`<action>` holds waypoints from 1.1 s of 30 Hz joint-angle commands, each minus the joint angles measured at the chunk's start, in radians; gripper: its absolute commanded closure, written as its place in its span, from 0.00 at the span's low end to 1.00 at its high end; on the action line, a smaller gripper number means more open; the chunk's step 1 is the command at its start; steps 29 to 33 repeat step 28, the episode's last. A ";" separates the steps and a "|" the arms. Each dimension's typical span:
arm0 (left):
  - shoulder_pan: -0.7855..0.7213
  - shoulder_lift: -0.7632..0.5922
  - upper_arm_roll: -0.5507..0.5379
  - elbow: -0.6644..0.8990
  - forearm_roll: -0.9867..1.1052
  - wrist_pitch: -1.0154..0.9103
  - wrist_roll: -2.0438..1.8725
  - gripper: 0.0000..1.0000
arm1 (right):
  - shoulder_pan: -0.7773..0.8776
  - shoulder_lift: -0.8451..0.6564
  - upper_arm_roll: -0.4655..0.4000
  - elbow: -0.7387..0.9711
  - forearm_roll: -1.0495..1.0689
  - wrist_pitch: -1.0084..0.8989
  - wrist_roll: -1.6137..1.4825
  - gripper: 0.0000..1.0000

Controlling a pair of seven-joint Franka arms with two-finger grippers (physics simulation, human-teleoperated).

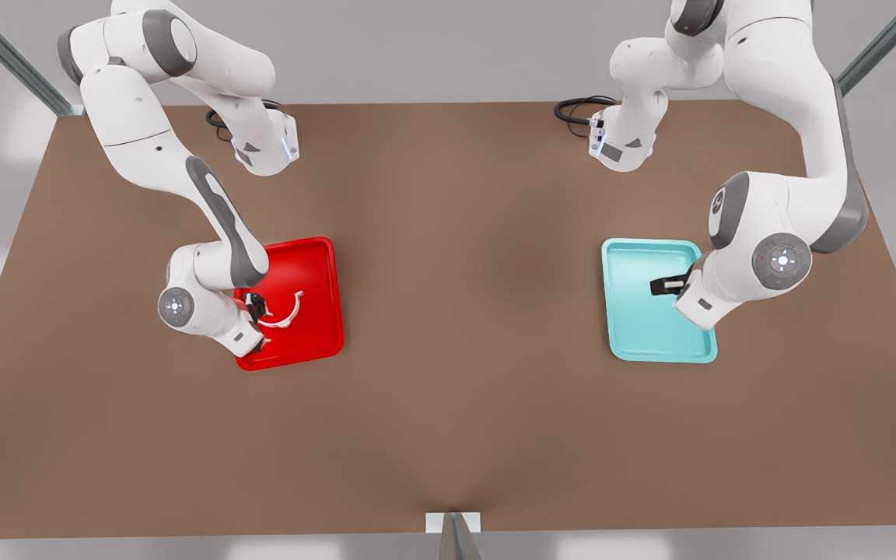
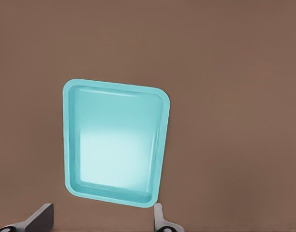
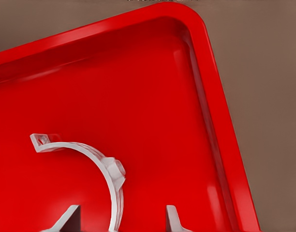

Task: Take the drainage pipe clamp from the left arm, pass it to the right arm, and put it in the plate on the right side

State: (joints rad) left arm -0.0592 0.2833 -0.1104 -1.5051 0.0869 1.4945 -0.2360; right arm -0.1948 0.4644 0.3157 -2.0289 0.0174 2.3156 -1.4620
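Surface: brown matte tabletop (image 1: 463, 373), flat and bare between two trays; grey walls and metal frame posts are seen behind it.
Front view, plate: the glossy red plate (image 1: 316, 257), rectangular with rounded corners and a raised rim, is seen toward the front view's left.
Front view, clamp: the drainage pipe clamp (image 1: 286, 313), a thin white half-ring with flat end tabs, is seen over the plate's floor, one end at the right gripper (image 1: 257, 305).
Front view, teal tray: a teal tray (image 1: 654, 323) of the same shape is seen toward the front view's right, with the left gripper (image 1: 664, 286) above it.
Left wrist view: the teal tray (image 2: 114, 140) is seen below, smooth and glossy; the left gripper's (image 2: 100, 220) fingertips (image 2: 39, 218) are spread wide apart with nothing between them.
Right wrist view, clamp: the clamp (image 3: 97, 170) is seen arching over the red plate (image 3: 220, 121), its curved band passing between the fingers.
Right wrist view, fingers: the right gripper's (image 3: 124, 220) fingertips (image 3: 173, 220) are held apart, clear of the band on both sides.
Contact with plate: whether the clamp rests on the floor cannot be told.
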 commanded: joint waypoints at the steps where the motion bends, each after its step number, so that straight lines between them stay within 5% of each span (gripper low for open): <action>1: 0.009 -0.001 0.000 0.000 0.001 -0.013 0.149 0.00 | 0.000 -0.003 0.000 0.013 0.003 0.015 -0.159 0.00; 7: 0.012 -0.003 0.000 0.000 0.001 -0.020 0.150 0.00 | -0.008 0.000 -0.049 0.311 -0.002 -0.335 0.038 0.00; 9: 0.012 -0.003 0.000 0.000 0.001 -0.027 0.150 0.00 | -0.005 0.014 -0.126 0.519 -0.057 -0.732 0.483 0.00; 12: 0.013 -0.003 0.000 0.000 0.001 -0.027 0.150 0.00 | 0.063 0.008 -0.116 0.676 -0.192 -0.983 1.256 0.00; 18: 0.056 -0.013 0.003 0.012 -0.006 -0.057 0.239 0.00 | 0.020 -0.286 -0.129 0.562 -0.106 -0.947 1.235 0.00; 33: 0.101 -0.007 -0.034 0.085 -0.088 -0.048 0.271 0.00 | 0.021 -0.317 -0.126 0.510 -0.111 -0.890 1.238 0.00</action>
